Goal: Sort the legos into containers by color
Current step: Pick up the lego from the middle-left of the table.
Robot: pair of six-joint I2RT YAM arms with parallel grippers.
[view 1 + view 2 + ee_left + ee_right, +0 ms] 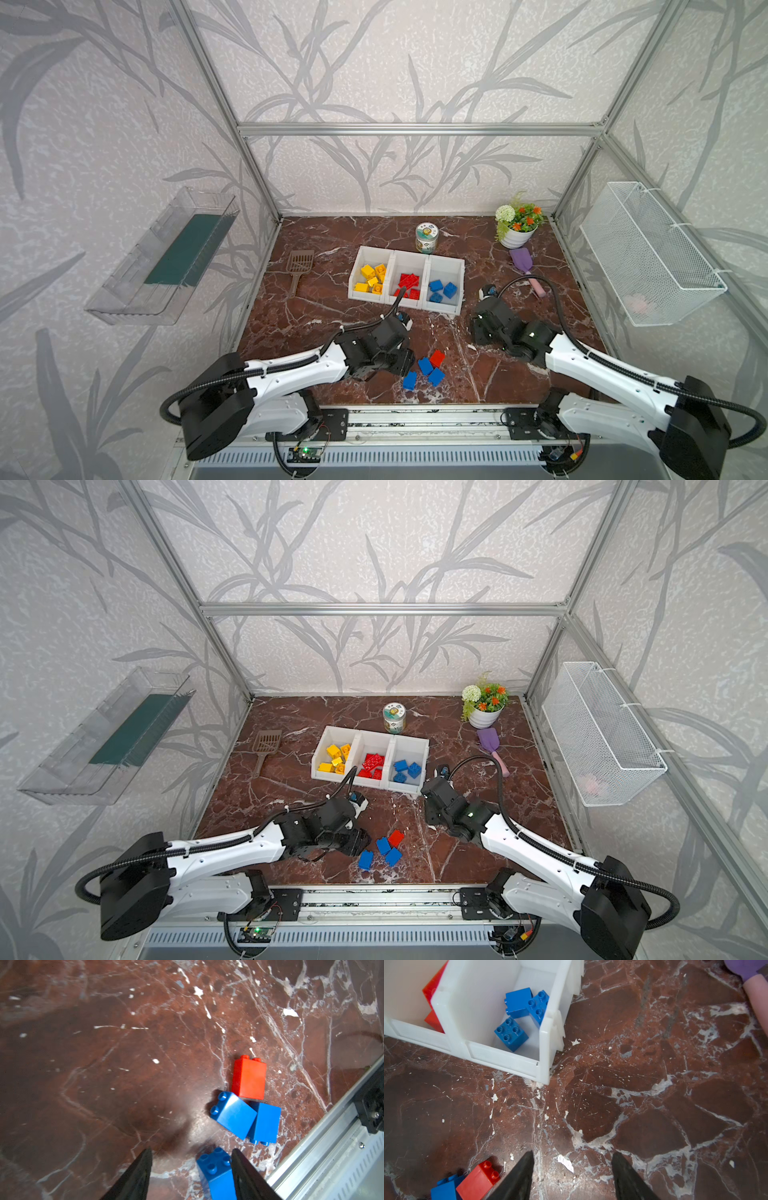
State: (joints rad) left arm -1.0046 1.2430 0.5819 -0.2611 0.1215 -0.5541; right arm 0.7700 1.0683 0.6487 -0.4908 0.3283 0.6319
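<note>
Left arm [299,376] and right arm [602,374] are being shown: white tapered shells are being joined by black rounded joint housings. Black ribbed cables [530,277] are being routed along each. Black wedge-shaped fingers [135,1176] are being seen in the wrist views.

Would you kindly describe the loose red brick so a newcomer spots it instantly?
From the three white bins, come toward the robot to four loose bricks at the left claw. The red brick lies on the cluster's bin-side edge; its three neighbours are all blue.
</note>
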